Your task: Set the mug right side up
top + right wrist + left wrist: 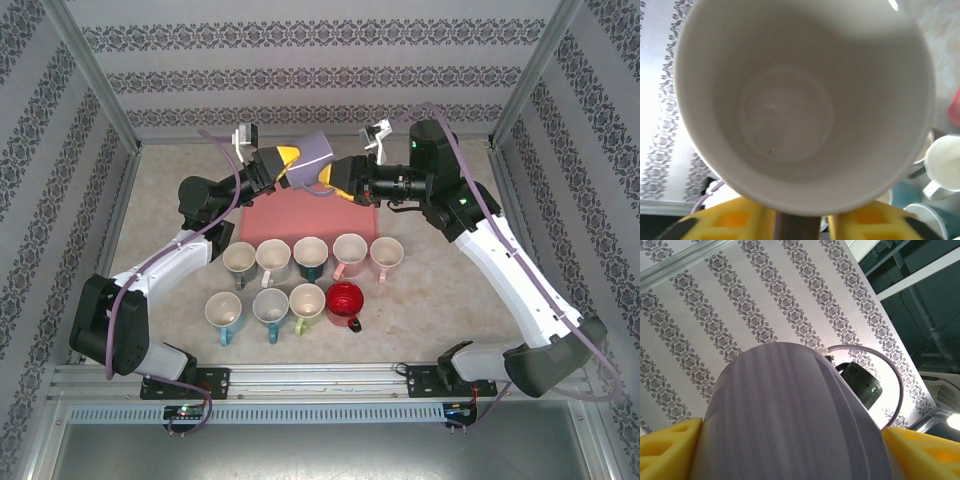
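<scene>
Two yellow, hollow-celled fingers [665, 447] of the left tool [290, 162] clench the smooth lavender mug [318, 155] by its round wall, aloft over the pink mat [275, 222] near the far edge of the table [450, 290]. The right tool [346, 186] flanks the handle [797, 227], clenched or not I cannot tell; the mug's inside is glossy white.

Top view: bright, even light, soft shadows. Right wrist: mug [790, 115] interior blurred, washed out. Left wrist: glare lower right.

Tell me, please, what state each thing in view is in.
Purple mug: held in the air, tipped sideways, empty.
Left end effector: shut on the mug's body.
Right end effector: closing on the mug's handle.
Red mug: upright on the table.
Eight other mugs: upright on the table.
</scene>
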`<state>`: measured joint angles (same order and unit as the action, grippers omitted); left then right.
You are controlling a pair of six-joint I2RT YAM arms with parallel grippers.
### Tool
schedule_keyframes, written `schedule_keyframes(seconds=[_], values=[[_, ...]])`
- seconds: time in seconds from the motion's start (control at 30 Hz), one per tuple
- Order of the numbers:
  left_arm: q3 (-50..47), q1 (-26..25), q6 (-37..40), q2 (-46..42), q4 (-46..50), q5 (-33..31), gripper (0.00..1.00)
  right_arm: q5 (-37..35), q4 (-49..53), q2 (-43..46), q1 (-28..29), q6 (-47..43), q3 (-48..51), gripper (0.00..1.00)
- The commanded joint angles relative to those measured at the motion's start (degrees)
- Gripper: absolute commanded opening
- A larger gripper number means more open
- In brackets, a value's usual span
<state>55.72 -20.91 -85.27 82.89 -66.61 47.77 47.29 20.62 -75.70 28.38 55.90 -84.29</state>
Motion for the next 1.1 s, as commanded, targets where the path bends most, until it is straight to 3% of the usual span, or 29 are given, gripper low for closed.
schedule_keyframes(seconds=[0.0,0.13,0.2,0.23,0.27,0.4,0.6,0.77,0.9,0.97,1.07], values=[[2.5,-1.4,0.6,-0.6,-7.4,1.8,0.45,0.9,-6.8,-0.6,0.8,3.5,1.7,0.21],[2.5,-1.5,0.8,-0.9,-6.6,2.3,0.57,0.6,-8.5,0.4,0.8,4.8,2.7,0.09],[2.3,-1.5,1.8,-1.6,-4.6,3.0,0.74,0.0,-8.8,1.1,0.7,5.2,3.1,0.04],[2.4,-1.5,2.1,-1.9,-3.6,3.4,0.97,-0.4,-8.8,1.7,0.7,5.4,3.5,0.03],[2.3,-1.5,2.2,-2.3,-2.9,3.6,1.00,-1.0,-8.8,2.3,0.7,5.4,3.9,0.01],[1.4,-1.4,2.7,-3.5,-0.9,2.8,1.00,-4.0,-9.3,6.0,0.7,5.5,6.6,0.00],[-2.5,-0.1,9.7,-8.8,12.0,-0.3,1.00,-9.7,-2.5,13.0,0.8,-1.2,8.1,0.00],[-3.8,2.7,17.9,-15.1,36.0,-5.8,1.00,-20.5,15.6,18.5,2.9,-16.7,6.3,0.01],[2.3,3.0,29.5,-19.0,61.6,-11.3,1.00,-40.1,31.6,20.4,13.1,-30.2,2.2,0.00],[6.9,2.8,36.9,-20.7,75.0,-15.6,1.00,-49.6,36.4,21.7,18.8,-32.5,1.9,0.00],[11.7,2.6,44.9,-22.9,88.0,-21.0,1.00,-57.7,41.6,23.7,23.3,-31.1,3.1,0.00]])
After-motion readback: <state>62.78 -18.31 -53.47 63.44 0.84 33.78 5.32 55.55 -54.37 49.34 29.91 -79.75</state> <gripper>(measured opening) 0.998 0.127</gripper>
